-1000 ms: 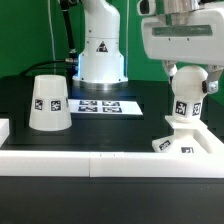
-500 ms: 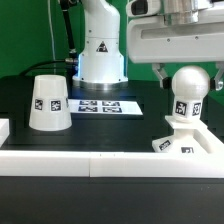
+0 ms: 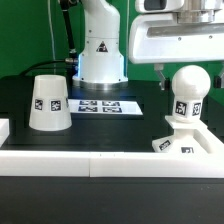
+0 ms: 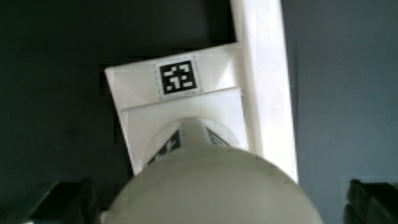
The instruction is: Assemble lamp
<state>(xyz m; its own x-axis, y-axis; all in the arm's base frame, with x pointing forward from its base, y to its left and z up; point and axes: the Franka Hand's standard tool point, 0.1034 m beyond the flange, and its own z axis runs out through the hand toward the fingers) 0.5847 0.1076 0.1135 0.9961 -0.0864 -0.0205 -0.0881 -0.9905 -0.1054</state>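
The lamp base [image 3: 186, 146] lies at the exterior view's right, against the white rail. The ball-shaped bulb [image 3: 188, 88] stands upright on it by its tagged stem. The cone shade [image 3: 48, 103] stands apart at the exterior view's left. My gripper [image 3: 184, 66] hangs around the bulb, open and empty. In the wrist view the bulb [image 4: 210, 180] fills the space below my gripper [image 4: 217, 206]. My fingers [image 4: 64, 200] stand wide on either side, clear of it. The base's tagged plate [image 4: 175, 80] shows beyond it.
The marker board [image 3: 98, 105] lies flat between the shade and the base. The big white robot pedestal [image 3: 100, 45] stands behind it. A white rail [image 3: 90, 164] runs along the front, with a white block [image 3: 4, 128] at the exterior view's left edge.
My gripper was down around the bulb one second ago. It has stayed open and turned in place. The bulb stays standing on the base.
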